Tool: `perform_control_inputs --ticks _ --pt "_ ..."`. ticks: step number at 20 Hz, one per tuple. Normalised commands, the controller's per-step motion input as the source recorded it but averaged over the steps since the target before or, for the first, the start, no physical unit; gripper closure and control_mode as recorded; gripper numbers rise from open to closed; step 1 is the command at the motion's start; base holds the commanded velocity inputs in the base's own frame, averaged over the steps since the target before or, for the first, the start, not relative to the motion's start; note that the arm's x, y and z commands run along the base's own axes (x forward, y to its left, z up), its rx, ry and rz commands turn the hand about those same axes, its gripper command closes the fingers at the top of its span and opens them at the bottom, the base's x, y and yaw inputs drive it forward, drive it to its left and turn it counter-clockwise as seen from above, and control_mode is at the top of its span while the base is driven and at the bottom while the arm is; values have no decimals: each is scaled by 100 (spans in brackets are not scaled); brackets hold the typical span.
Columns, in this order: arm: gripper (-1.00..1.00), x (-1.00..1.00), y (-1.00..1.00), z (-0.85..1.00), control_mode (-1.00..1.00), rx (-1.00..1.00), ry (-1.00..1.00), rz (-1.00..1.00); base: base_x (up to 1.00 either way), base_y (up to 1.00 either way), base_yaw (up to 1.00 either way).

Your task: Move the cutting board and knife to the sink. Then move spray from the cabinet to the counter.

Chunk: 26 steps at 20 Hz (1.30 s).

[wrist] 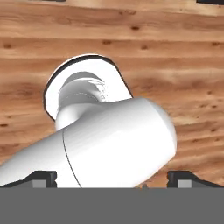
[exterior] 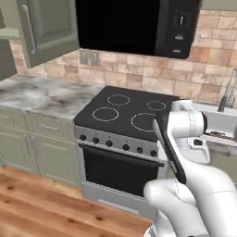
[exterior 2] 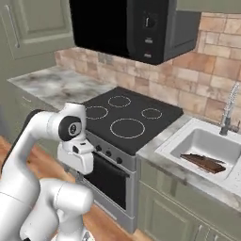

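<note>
Down over the wooden floor [wrist: 183,52], end effector [wrist: 112,177] spread wide, empty; cutting board [exterior 2: 203,163] inside sink [exterior 2: 188,136].

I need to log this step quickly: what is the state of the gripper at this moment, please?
Gripper: open, jaws wide apart, holding nothing; it points down at the wooden floor.

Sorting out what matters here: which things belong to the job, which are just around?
Job: cutting board in the sink; cabinet; counter; gripper, open.
Around: stovetop; microwave; faucet.
</note>
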Motion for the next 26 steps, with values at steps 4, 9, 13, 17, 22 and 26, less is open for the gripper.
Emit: perform_control_inputs --ticks 4,9,13,17,22,26 --pt "-100 0 0 0 100 0 0 0 -16 26 95" --pt "-100 0 0 0 100 0 0 0 -7 34 87" --pt "-100 0 0 0 100 0 0 0 0 43 74" --pt "-100 0 0 0 100 0 0 0 8 49 59" --pt "-100 0 0 0 100 0 0 0 56 55 14" --pt "-100 0 0 0 100 0 0 0 81 47 -12"
